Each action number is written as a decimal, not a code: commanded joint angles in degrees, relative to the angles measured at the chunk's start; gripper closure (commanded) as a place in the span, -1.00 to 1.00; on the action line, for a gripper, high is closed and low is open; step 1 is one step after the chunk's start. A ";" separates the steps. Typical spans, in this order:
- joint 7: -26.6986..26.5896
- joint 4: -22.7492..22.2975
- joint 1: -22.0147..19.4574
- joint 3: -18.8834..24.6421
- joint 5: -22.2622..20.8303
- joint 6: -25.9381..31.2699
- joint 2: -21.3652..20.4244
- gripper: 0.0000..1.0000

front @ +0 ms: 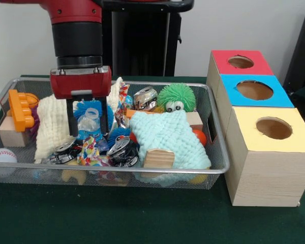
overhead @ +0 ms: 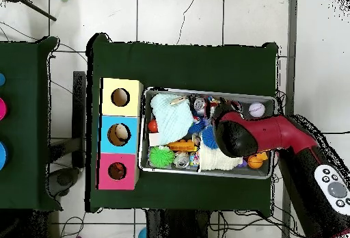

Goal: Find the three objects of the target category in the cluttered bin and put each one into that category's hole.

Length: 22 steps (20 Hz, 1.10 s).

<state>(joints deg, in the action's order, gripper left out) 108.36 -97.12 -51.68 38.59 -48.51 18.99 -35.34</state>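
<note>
Two fingers (front: 87,122) spread astride clear crinkled bottle (front: 89,126) | wire-mesh bin (front: 219,152) | round hole (front: 240,62)

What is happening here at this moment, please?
A red and black robot arm reaches down into the wire-mesh bin, which is full of mixed clutter. Its hand is open, with one finger on each side of a small clear plastic bottle standing among the items. Nothing is lifted yet. Beside the bin stand three wooden boxes; the round hole in the red-faced box looks empty from the front view.
</note>
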 commanded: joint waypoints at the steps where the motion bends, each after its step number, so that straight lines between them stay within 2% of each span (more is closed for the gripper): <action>1: -16.11 5.18 -1.81 4.02 -3.84 4.25 4.25 -1.00; 5: -16.05 5.02 -2.13 4.27 -4.44 4.12 4.50 -1.00; 12: -12.13 4.76 -0.56 2.47 -6.38 2.33 4.74 -1.00; 22: -14.88 6.77 -2.50 3.85 -6.86 3.59 6.55 -1.00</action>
<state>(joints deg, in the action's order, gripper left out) 108.36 -94.58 -53.19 39.72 -52.23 18.99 -31.99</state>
